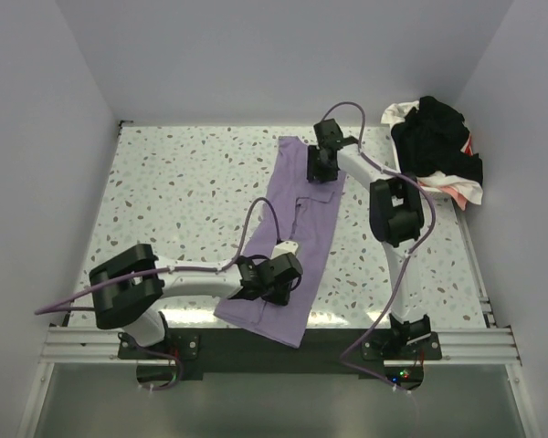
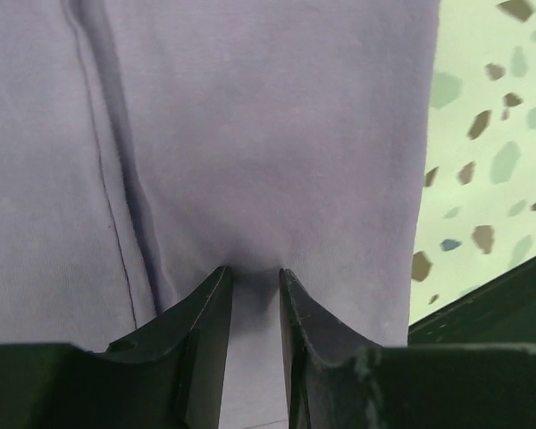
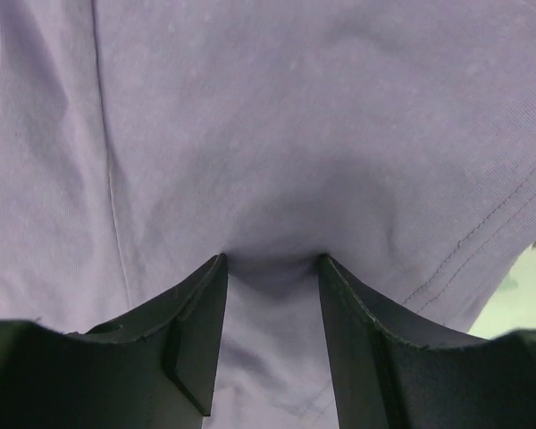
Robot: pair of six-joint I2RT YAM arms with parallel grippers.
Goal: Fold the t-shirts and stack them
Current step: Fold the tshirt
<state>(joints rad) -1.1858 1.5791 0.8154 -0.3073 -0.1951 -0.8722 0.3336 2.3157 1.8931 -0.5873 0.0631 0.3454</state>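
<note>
lilac t-shirt (image 1: pixel 303 224) lies as a long folded strip down the middle of the speckled table (image 1: pixel 183 182). it runs from the far side, a little right of centre, to the near edge, where its end overlaps the dark rail (image 1: pixel 247 347). my left gripper (image 2: pixel 255 273) is down on the near part of the strip. its fingers are drawn almost together with a thin pinch of cloth between the tips, and the fabric puckers toward them. my right gripper (image 3: pixel 272 261) is on the far part, by the strip's right edge. its fingers stand a bit wider apart, astride a thicker bunched fold. a seam runs along the cloth left of both sets of fingers. well apart, in the far right corner, sits a heap of other t-shirts (image 1: pixel 436 146), black on top with white and pink-red showing at its edges.
</note>
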